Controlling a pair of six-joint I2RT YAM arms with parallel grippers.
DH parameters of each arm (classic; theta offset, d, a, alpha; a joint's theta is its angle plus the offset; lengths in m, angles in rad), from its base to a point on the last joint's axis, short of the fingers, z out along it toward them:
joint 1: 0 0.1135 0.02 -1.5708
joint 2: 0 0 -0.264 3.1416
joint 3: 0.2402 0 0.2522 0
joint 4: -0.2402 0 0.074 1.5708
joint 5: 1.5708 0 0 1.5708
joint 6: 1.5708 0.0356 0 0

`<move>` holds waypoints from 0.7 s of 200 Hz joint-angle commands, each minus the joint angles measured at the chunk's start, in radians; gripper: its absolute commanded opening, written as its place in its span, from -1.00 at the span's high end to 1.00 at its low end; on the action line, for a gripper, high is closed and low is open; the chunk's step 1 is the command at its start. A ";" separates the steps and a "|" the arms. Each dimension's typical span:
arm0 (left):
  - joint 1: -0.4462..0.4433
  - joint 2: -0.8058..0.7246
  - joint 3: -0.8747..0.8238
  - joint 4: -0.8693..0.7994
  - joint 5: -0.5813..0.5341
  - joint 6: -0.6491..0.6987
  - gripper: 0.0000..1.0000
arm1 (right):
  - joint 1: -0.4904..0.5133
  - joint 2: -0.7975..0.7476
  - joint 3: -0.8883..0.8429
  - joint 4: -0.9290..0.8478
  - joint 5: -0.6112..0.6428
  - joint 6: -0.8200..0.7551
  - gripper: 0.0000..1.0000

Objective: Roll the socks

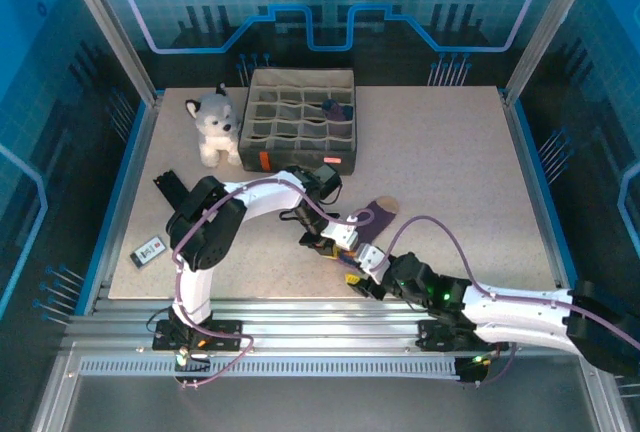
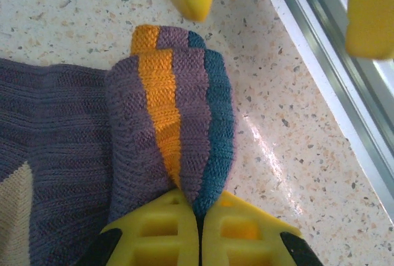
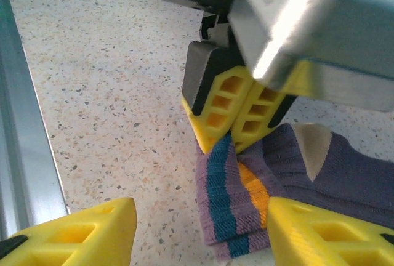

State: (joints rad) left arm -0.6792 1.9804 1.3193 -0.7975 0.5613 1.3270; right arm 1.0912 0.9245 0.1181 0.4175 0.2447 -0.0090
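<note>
1. The left gripper [image 2: 198,217] is clamping shut on the folded, striped cuff end of the socks [image 2: 172,124], which are lying on the table [image 2: 68,7] near its front rail [image 2: 332,93].
2. The right gripper [image 3: 203,232] is hanging open, its jaws straddling that same end; whether they are touching it cannot be told.
3. For a tight roll, the right jaws should be closing low beside the left pinch, gathering both layers before turning.

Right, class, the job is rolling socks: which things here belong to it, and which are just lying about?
Belong: purple socks; left gripper, pinching them; right gripper, open by them.
Lying about: plush husky; grey divider box; small flat device near the table's left edge.
</note>
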 commanded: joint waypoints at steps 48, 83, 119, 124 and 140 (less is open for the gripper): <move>0.022 0.037 0.047 -0.073 0.095 0.012 1.00 | 0.067 0.219 0.012 0.268 0.150 -0.100 -0.19; 0.027 0.037 0.039 -0.071 0.095 0.015 1.00 | 0.076 0.271 -0.008 0.367 0.202 -0.095 -0.20; 0.032 0.037 0.039 -0.068 0.104 0.014 1.00 | 0.076 0.294 -0.005 0.365 0.184 -0.093 -0.20; 0.034 0.037 0.038 -0.068 0.105 0.014 1.00 | 0.075 0.301 -0.005 0.366 0.181 -0.091 -0.20; 0.037 0.036 0.039 -0.067 0.110 0.012 1.00 | 0.076 0.325 -0.004 0.370 0.174 -0.076 -0.19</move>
State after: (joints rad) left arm -0.6548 1.9968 1.3460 -0.8333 0.6067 1.3262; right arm 1.1530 1.2186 0.1173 0.7353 0.4114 -0.0948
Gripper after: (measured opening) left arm 0.047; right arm 0.599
